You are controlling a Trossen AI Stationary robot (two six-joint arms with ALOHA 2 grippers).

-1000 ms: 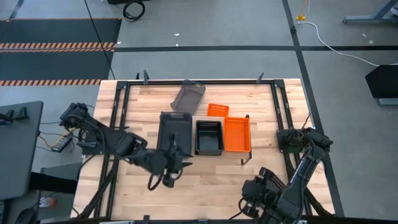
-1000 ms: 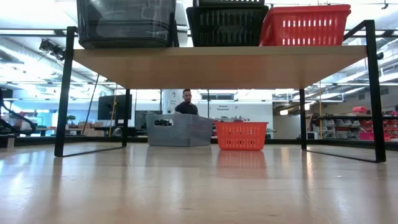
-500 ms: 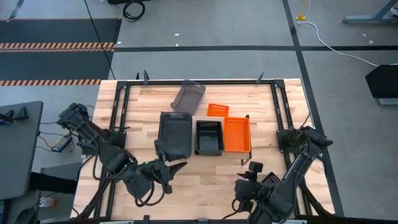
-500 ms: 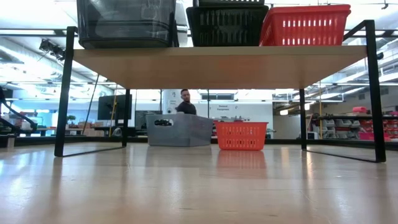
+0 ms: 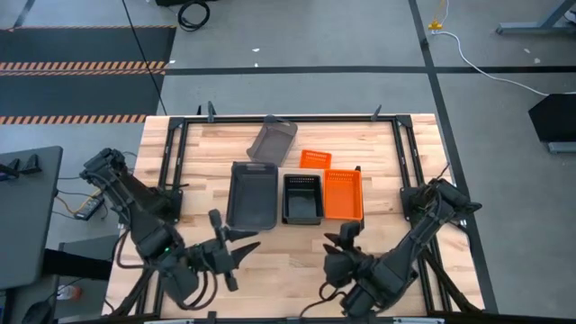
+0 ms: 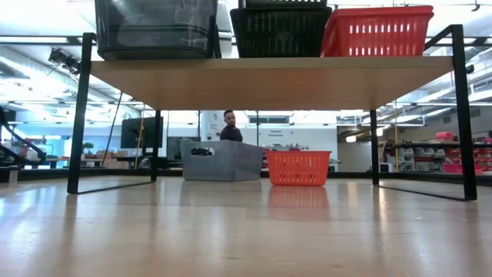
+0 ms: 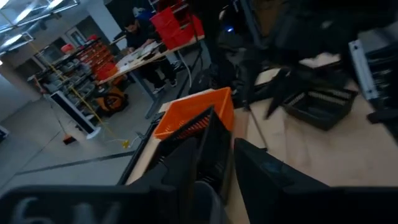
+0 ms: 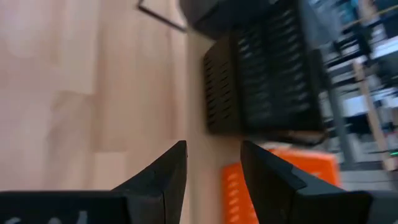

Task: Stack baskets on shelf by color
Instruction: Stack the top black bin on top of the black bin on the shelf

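Observation:
On the shelf point(image 6: 269, 81) stand a grey basket point(image 5: 252, 193), a black basket point(image 5: 302, 198) and an orange basket point(image 5: 343, 193), side by side. Beyond the shelf, a second grey basket point(image 5: 272, 139) and a small orange basket point(image 5: 315, 159) rest on the table. My left gripper point(image 5: 238, 243) hovers open near the table's front edge, in front of the grey basket, and points toward the right. My right gripper point(image 5: 346, 236) hovers open just in front of the black and orange baskets and holds nothing; between its fingers point(image 8: 213, 163) table and part of the orange basket show.
The shelf's black legs point(image 6: 80, 115) stand on the table. Black frame rails point(image 5: 171, 162) run along the table's left and right sides. Bare wood lies in front of the shelf point(image 6: 246, 231). A person point(image 6: 229, 127) sits in the room beyond.
My left gripper has drawn back from the near end of the grey basket on the shelf toward the table's near-left and swung round to point right. My right gripper has moved from the near edge toward the shelf and rolled. No basket has moved.

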